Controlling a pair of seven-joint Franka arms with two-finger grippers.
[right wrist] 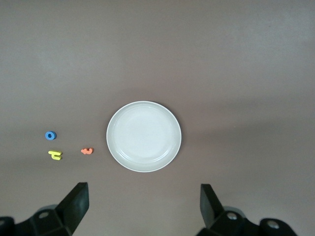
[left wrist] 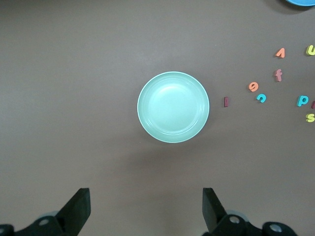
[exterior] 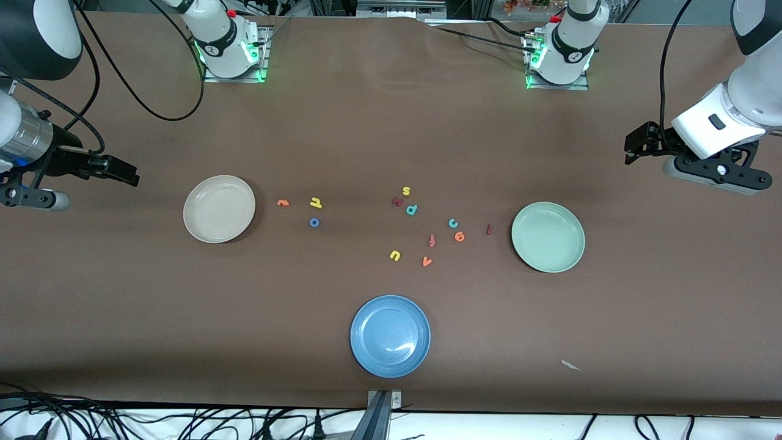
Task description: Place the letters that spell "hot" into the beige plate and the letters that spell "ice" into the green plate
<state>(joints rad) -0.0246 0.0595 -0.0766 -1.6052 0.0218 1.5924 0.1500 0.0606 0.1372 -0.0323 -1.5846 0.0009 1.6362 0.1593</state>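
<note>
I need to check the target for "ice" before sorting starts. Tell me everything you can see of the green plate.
The green plate is a round, shallow dish in pale mint green, with a smooth matte finish like plastic and a low raised rim. It lies flat and upright on the brown table toward the left arm's end. Nothing is in it and nothing touches it. The closest letter, the dark red i, lies apart from its rim.

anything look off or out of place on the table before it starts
One oddity: a small pale scrap lies on the table, nearer the front camera than the green plate, toward the left arm's end. It looks like stray paper or tape, not a letter. All three plates sit flat and empty; the letters lie loose between them.
</note>
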